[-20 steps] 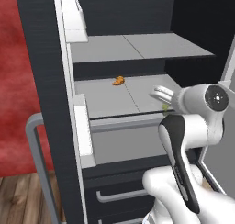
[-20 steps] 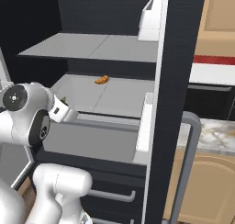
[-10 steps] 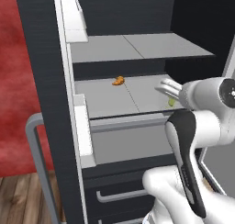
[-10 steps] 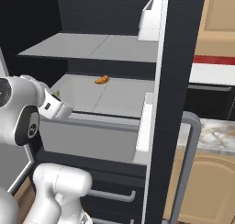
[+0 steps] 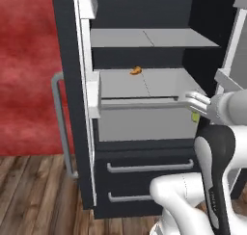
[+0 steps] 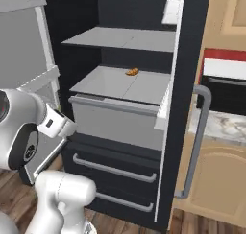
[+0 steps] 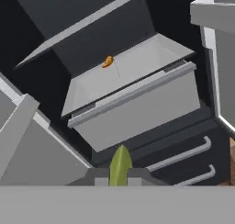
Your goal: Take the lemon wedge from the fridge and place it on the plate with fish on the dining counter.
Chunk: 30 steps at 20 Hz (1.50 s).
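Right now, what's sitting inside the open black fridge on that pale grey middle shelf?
One small orange curved item lies toward the back of the pale grey middle shelf in the tall black fridge. The bin below hides its contents behind its front wall.

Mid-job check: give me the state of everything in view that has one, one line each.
fridge: doors open, shelves exposed.
lower drawers: both shut.
lemon wedge: pinched between the fingertips, outside the fridge.
gripper: shut on the lemon wedge.
small orange item: lying loose on the middle shelf, untouched.
middle shelf: in place, bearing the orange item.
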Motion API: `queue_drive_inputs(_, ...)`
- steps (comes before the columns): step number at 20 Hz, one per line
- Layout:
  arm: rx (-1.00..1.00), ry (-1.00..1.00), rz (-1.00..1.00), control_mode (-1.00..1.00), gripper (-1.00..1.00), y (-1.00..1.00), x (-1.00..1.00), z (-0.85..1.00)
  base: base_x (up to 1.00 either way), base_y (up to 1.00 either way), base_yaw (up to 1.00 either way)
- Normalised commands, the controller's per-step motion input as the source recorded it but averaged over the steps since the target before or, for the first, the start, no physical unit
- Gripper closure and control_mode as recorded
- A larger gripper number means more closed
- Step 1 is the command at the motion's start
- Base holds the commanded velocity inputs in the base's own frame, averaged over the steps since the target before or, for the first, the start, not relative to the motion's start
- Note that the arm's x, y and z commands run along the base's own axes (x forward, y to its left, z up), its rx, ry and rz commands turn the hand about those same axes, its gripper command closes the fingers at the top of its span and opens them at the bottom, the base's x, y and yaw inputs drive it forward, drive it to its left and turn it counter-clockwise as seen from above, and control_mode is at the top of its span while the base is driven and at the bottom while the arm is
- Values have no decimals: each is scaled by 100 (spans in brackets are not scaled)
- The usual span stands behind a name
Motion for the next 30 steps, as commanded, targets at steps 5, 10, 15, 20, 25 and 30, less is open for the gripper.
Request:
queue_drive_inputs(5, 0, 0, 0, 100, 100, 0, 0, 0, -77, -1, 65)
queue_drive_inputs(10, 0, 0, 0, 100, 100, 0, 0, 0, -56, 0, 67)
queue_drive_inputs(15, 0, 0, 0, 100, 100, 0, 0, 0, -37, 0, 73)
queue_drive_inputs(20, 0, 0, 0, 100, 100, 0, 0, 0, -16, 0, 86)
queue_drive_inputs(25, 0, 0, 0, 100, 100, 0, 0, 0, -10, 0, 93)
queue_drive_inputs(30, 0, 0, 0, 100, 100, 0, 0, 0, -5, 0, 98)
